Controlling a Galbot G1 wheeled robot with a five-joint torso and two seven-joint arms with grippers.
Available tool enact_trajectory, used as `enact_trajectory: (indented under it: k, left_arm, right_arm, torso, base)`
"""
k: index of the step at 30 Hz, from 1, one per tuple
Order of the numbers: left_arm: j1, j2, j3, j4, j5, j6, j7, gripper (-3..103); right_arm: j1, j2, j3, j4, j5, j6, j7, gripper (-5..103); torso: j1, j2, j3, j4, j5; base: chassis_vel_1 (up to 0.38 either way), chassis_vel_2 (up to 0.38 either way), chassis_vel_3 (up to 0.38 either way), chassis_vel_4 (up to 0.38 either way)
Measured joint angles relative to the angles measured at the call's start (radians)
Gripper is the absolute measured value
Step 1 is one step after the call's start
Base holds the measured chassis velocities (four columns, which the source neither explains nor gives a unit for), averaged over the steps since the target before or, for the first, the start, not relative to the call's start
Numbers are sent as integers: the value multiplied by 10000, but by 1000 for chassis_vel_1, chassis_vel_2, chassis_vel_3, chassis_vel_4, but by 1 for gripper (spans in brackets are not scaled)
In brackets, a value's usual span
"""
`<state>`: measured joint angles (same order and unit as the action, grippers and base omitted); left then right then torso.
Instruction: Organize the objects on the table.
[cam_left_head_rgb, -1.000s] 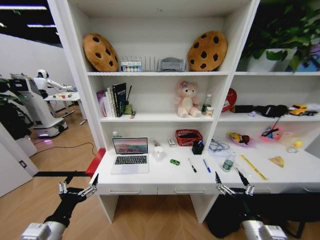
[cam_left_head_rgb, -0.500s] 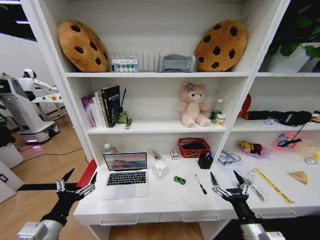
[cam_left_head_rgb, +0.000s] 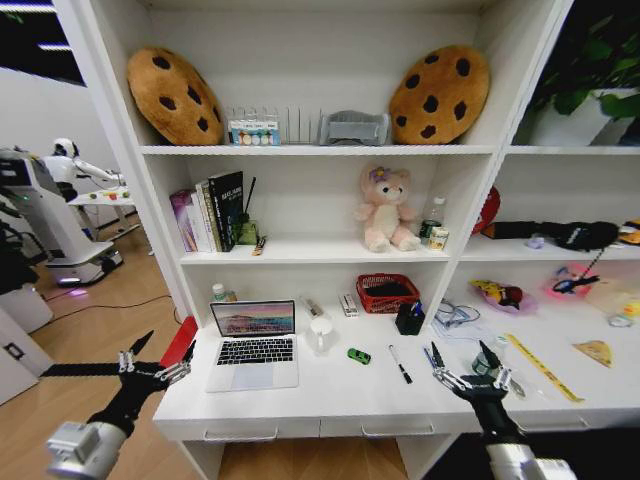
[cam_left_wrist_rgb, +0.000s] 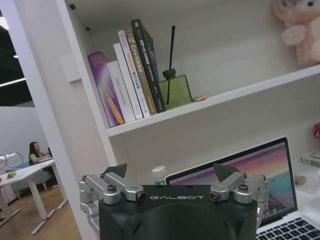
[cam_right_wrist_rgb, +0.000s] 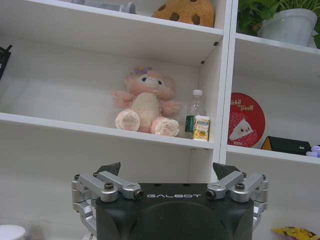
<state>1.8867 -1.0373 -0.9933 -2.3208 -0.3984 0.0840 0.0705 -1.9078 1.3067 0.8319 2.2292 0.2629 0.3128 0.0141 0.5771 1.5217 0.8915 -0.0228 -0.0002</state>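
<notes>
Two tools hung in front of the worktop (cam_left_head_rgb: 300, 405), both empty and spread wide. Our left tool (cam_left_head_rgb: 155, 366) hovered off the worktop's left end, beside the red thing (cam_left_head_rgb: 178, 345) at that edge and near the laptop (cam_left_head_rgb: 254, 344). Our right tool (cam_left_head_rgb: 467, 369) hung over the near right part of the worktop, well above a small bottle (cam_left_head_rgb: 483, 364).

On the worktop, from left to right, lay the open laptop, a white mug (cam_left_head_rgb: 320, 335) behind its right corner, a green toy car (cam_left_head_rgb: 359, 356), a black pen (cam_left_head_rgb: 400, 365), and further right a yellow ruler (cam_left_head_rgb: 541, 366) and a yellow wedge (cam_left_head_rgb: 596, 352). A red basket (cam_left_head_rgb: 388, 293) and a dark pen cup (cam_left_head_rgb: 408, 320) stood at the far side, under the shelf with the bear (cam_left_head_rgb: 387, 210).

We judged nothing had been picked up yet; the tidying was at its start.

The risks we saw: the right tool hung well above the bottle, but a careless drop could tip it over. The pen and ruler lay flat and thin, so a wide grip might skate over them or push them off the near edge. The left tool, coming in sideways, could clip the laptop's raised screen and shove the mug.
</notes>
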Motion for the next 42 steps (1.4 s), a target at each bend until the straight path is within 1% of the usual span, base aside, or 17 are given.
enact_trajectory:
  k: [2, 3, 6, 8, 11, 15, 18, 20, 22, 25, 27, 29, 30, 33, 36, 41, 42]
  left_arm:
    - [-551, 1092, 12, 799, -409, 114, -103, 97]
    - [-551, 1092, 12, 799, -409, 114, -103, 97]
    - [-1658, 3019, 199, 2161, -1059, 225, -91, 85]
    - [-1854, 3287, 264, 2387, -1109, 225, -43, 85]
    - [-2805, 4591, 749, 3528, -1181, -152, 550, 69]
    - [-3214, 5272, 1051, 3990, -1179, -310, 981, 58]
    - [-3588, 6136, 1509, 4519, -1166, -599, 1920, 42]
    - [-3655, 6312, 1601, 4594, -1155, -705, 2218, 42]
    - [-3852, 6675, 1778, 4656, -1148, -767, 2760, 31]
    - [-4031, 6849, 1901, 4677, -1153, -757, 2976, 26]
    - [-4804, 7273, 2498, 4812, -1150, -658, 3511, 10]
    - [-5336, 7417, 2963, 4918, -1148, -637, 3744, 4]
    - [-5336, 7417, 2963, 4918, -1148, -637, 3744, 4]
    - [-6596, 7497, 4064, 5188, -1111, -623, 4022, 0]
    - [-8584, 7239, 5766, 5685, -1039, -573, 4293, 0]
    - [-9059, 7093, 6161, 5790, -1002, -541, 4404, 0]
    - [-9735, 6852, 6628, 5935, -939, -471, 4533, 0]
  right_arm:
    - [11, -7, -10, -106, -63, 53, -56, 100]
    - [11, -7, -10, -106, -63, 53, -56, 100]
    - [72, 49, 68, -363, -188, 230, -302, 100]
    - [78, 63, 82, -404, -221, 266, -338, 100]
    - [92, 162, 146, -621, -299, 379, -405, 100]
    - [132, 212, 174, -739, -336, 396, -404, 100]
    - [177, 244, 236, -833, -352, 397, -398, 100]
    - [190, 244, 252, -853, -352, 397, -394, 100]
    - [220, 241, 268, -899, -363, 397, -378, 100]
    - [238, 241, 268, -913, -380, 396, -371, 100]
    - [250, 248, 232, -916, -459, 392, -359, 100]
    - [250, 267, 208, -916, -495, 392, -358, 100]
    - [250, 267, 208, -916, -495, 392, -358, 100]
    - [249, 310, 196, -916, -542, 393, -358, 100]
    - [232, 342, 218, -936, -564, 432, -358, 100]
    - [231, 346, 226, -950, -569, 456, -359, 100]
    - [227, 352, 255, -972, -573, 480, -360, 100]
  torso:
    - [-2, 1, -1, -2, 0]
    - [-2, 1, -1, -2, 0]
    - [-2, 0, 0, -6, 3]
    - [-1, 0, 0, -6, 1]
    - [-1, -1, 0, -5, 0]
    - [-1, -1, 0, -3, 1]
    - [-2, -1, 0, -2, 1]
    - [-2, -1, 0, -2, 1]
    - [-3, -1, 0, -1, 1]
    - [-4, -1, -1, 0, 1]
    - [-4, -1, -1, -2, 3]
    - [-3, -1, -1, -2, 3]
    - [-3, -1, -1, -2, 3]
    - [-4, 0, -1, -2, 4]
    - [-4, 0, -1, 0, 5]
    - [-4, 0, -1, 0, 3]
    - [-3, 0, 0, -1, -3]
  base:
    - [0, 0, 0, 0]
    - [0, 0, 0, 0]
    - [0, 0, 0, 0]
    - [0, 0, 0, 0]
    - [0, 0, 0, 0]
    - [0, 0, 0, 0]
    - [0, 0, 0, 0]
    - [0, 0, 0, 0]
    - [0, 0, 0, 0]
    - [0, 0, 0, 0]
    - [0, 0, 0, 0]
    - [0, 0, 0, 0]
    - [0, 0, 0, 0]
    - [0, 0, 0, 0]
    - [0, 0, 0, 0]
    - [0, 0, 0, 0]
    - [0, 0, 0, 0]
